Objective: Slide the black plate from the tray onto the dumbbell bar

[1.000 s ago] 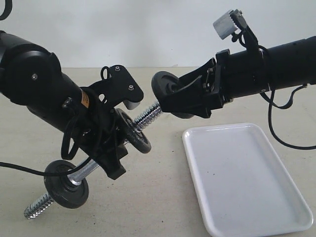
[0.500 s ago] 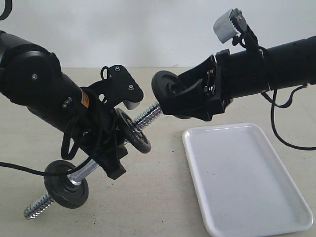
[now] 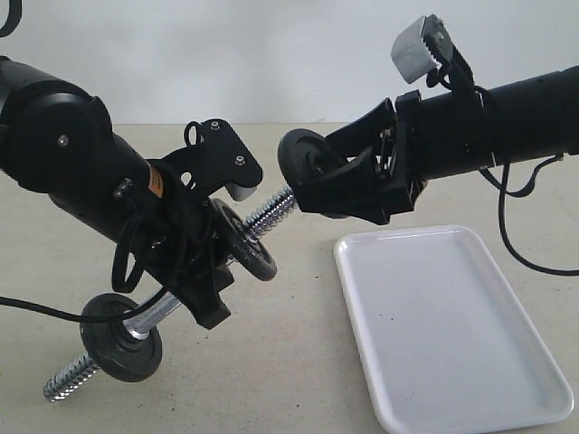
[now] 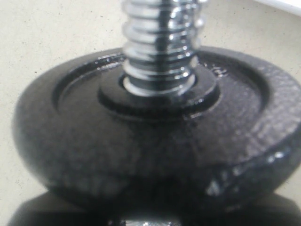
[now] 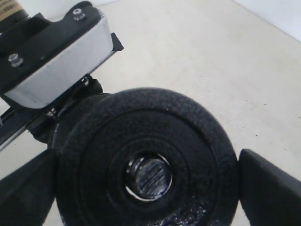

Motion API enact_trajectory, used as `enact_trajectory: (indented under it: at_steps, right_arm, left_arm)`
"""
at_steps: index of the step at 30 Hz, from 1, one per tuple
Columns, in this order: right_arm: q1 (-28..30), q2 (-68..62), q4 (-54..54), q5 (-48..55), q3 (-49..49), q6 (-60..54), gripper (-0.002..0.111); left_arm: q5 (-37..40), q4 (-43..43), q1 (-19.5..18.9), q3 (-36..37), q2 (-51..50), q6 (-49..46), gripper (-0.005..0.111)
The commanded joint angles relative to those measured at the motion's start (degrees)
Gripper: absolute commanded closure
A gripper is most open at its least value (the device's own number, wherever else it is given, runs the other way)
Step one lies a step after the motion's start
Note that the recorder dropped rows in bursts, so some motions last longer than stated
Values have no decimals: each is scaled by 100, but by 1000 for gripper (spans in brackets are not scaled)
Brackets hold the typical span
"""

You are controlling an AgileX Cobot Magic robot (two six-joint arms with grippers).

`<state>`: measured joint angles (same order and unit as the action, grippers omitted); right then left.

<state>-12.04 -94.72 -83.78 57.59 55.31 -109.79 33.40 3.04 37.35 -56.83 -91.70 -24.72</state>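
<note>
Pinching the black plate (image 5: 188, 141), the right end effector (image 3: 317, 172) should push its hole squarely down the dumbbell bar (image 3: 271, 211) thread.

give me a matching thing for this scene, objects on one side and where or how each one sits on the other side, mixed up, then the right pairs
Things
1. black plate
2. tray
3. dumbbell bar
4. lower disc

States
A. white, lying flat on the table
B. held tilted in the left gripper
C. threaded on near the bar's low end
D. clamped in the right gripper, bar tip showing in its hole

Pairs: 1-D, 2-A, 3-B, 4-C
</note>
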Motion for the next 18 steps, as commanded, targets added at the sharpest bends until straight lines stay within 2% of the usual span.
enact_trajectory:
  at_steps: [1,6,18]
  right_arm:
    - [11,90,-33,184,28,444,108]
    - [11,90,-33,194,28,580,108]
    - [11,90,1,217,28,591,108]
  left_arm:
    - [-2913,58,-5,-212,335,73,102]
    - [-3087,58,-5,-212,335,73,102]
    - [-3125,32,-5,-212,335,-930,102]
